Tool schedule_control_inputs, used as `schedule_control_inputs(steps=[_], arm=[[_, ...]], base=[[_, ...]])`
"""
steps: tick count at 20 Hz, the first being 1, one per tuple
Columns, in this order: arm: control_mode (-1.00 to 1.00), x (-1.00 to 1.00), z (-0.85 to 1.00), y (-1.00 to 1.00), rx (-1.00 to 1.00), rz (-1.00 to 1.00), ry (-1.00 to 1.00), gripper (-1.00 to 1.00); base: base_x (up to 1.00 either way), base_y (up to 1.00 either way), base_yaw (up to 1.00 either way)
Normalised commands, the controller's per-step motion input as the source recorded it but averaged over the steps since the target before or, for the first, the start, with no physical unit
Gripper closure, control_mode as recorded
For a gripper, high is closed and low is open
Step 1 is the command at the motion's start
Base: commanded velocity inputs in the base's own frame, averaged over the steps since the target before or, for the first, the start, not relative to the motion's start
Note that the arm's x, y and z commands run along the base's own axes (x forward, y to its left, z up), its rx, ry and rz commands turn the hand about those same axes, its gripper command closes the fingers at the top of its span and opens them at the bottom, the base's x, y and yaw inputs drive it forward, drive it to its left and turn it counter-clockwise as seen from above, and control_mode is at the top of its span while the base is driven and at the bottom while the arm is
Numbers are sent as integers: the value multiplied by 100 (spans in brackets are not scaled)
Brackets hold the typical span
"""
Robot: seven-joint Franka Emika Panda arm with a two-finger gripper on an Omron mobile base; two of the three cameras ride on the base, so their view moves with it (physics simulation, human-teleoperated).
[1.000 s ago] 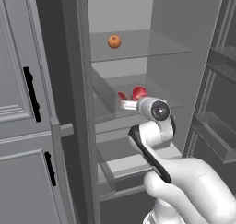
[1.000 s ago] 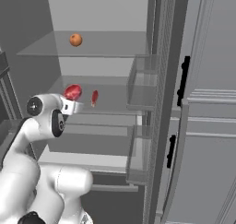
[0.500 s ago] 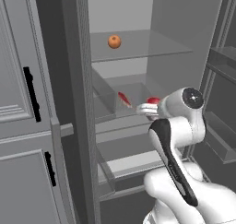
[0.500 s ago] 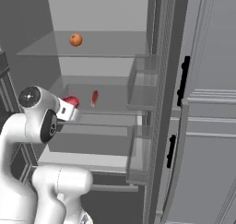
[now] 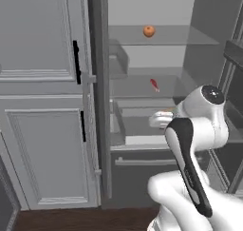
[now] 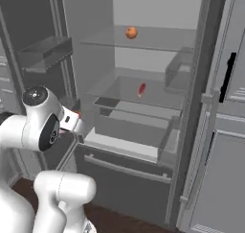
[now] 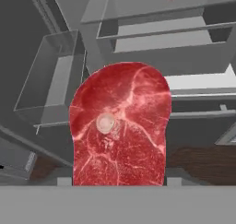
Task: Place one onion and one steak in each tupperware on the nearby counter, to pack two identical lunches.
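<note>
Hand view had the tool [image 7: 119,184] clamped on a raw steak [image 7: 120,126] just outside the open fridge [image 6: 143,112]; judged risk: steak slipping loose while swinging toward the bench.

A raw steak [image 7: 119,126], red and marbled with white fat and a small round bone near its middle, stands upright in the hand view, its rounded end up and its lower end held in the jaws. A narrow red thing (small at this range) lies on the middle glass shelf [image 6: 160,98] of the open fridge. One orange-brown onion [image 6: 131,32] sits on the top shelf [image 5: 190,35], well above it.
</note>
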Motion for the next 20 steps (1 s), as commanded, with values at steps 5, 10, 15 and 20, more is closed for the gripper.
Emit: schedule_control_inputs(steps=[5, 10, 15, 20], arm=[[100, 0, 0, 0, 0, 0, 0, 100], [100, 0, 0, 0, 0, 0, 0, 100], [100, 0, 0, 0, 0, 0, 0, 100], [100, 0, 0, 0, 0, 0, 0, 100]], base=[[-49, 7, 82], [-14, 43, 87], [6, 56, 75], [94, 9, 39]])
